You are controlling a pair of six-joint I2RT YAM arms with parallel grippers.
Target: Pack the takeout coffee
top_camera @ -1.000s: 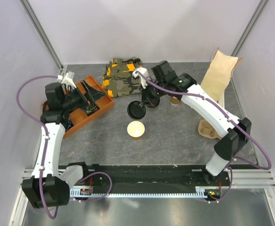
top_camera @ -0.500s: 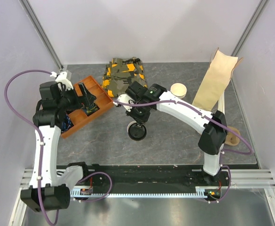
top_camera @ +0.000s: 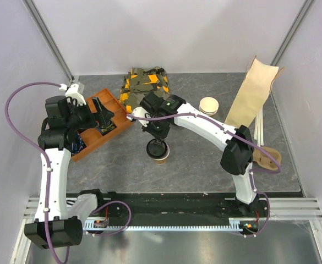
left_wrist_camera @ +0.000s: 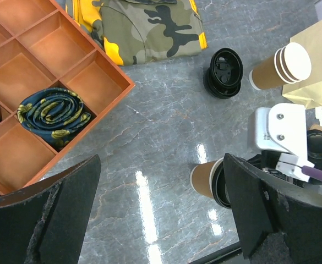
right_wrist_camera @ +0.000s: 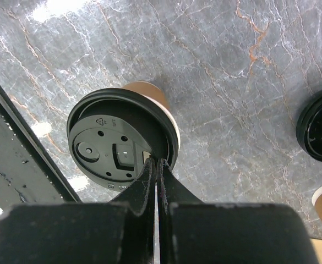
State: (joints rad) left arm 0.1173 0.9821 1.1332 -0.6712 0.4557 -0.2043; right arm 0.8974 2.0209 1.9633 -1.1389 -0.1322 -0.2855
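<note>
The right end effector [right_wrist_camera: 156, 163] has its two fingers pressed tight together, and their tips nip the near rim of the black lid [right_wrist_camera: 112, 147] that sits on the brown paper cup [right_wrist_camera: 149, 91]. In the right wrist view the lid covers the cup's mouth, with a strip of the brown wall showing past its far edge. Together they make the takeout coffee [top_camera: 158, 153], which stands upright on the grey marbled surface [top_camera: 205, 159] near its middle, in front of the folded camouflage garment [top_camera: 144, 83].

The left end effector [left_wrist_camera: 161, 165] is spread wide and holds nothing. It hangs over the orange divided tray [left_wrist_camera: 67, 52], where a rolled blue and yellow patterned cloth [left_wrist_camera: 53, 113] fills one compartment.

The lid's top carries an embossed triangle mark, a small round boss, a square tab and a line of raised lettering near the rim, which is too small to read.

A stack of loose black lids [left_wrist_camera: 225, 72] rests on the surface just beside a stack of lidless paper cups [left_wrist_camera: 279, 67], and a brown paper bag [top_camera: 252, 94] stands at the far right.
</note>
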